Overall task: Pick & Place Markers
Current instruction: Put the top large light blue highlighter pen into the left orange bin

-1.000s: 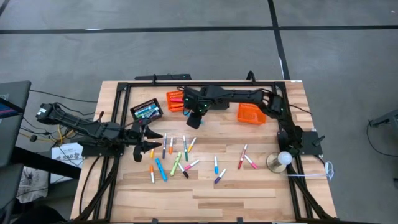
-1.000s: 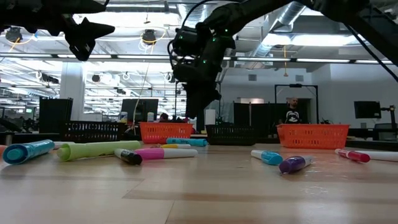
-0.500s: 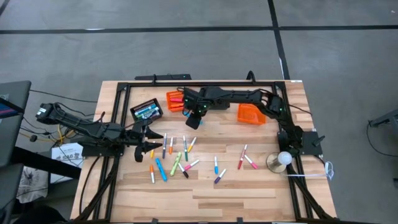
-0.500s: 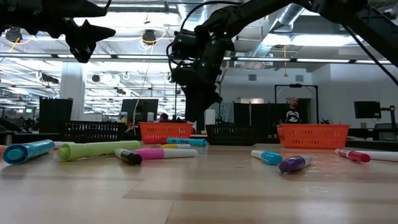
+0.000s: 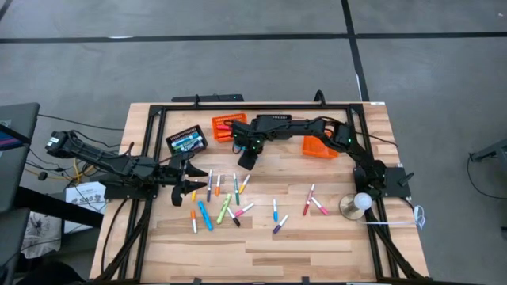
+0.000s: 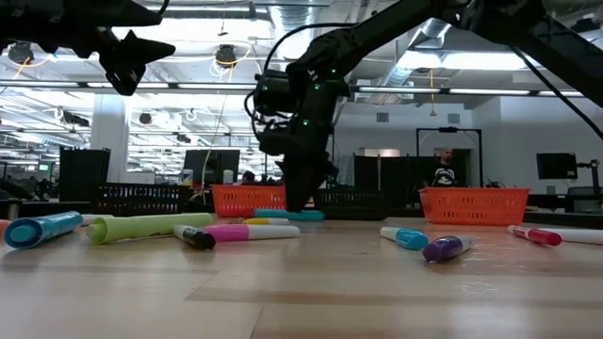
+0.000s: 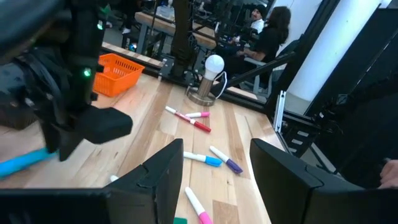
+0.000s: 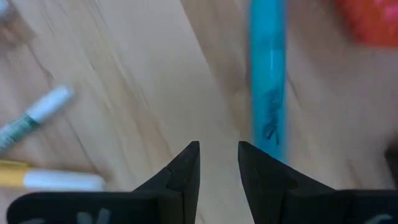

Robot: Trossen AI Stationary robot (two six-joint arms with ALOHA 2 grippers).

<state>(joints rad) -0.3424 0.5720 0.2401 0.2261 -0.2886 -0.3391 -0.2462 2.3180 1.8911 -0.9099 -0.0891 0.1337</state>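
Markers (image 5: 227, 204): we see them scattered over the wooden table (image 5: 317, 245), most in a cluster mid-table, a few nearer the lamp (image 5: 360, 202).
Right gripper (image 5: 246, 161): we find it low over the table beside the orange basket (image 5: 224, 127), fingers a narrow gap apart, nothing between them.
Light blue marker (image 8: 268, 93): it lies on the wood just beside that gripper's fingers.
Left gripper (image 5: 192, 181): we see it raised at the cluster's left edge, fingers parted and empty.

Overhead camera is looking straight down; low camera is facing level across the same table (image 5: 317, 237); wrist cameras are looking close.
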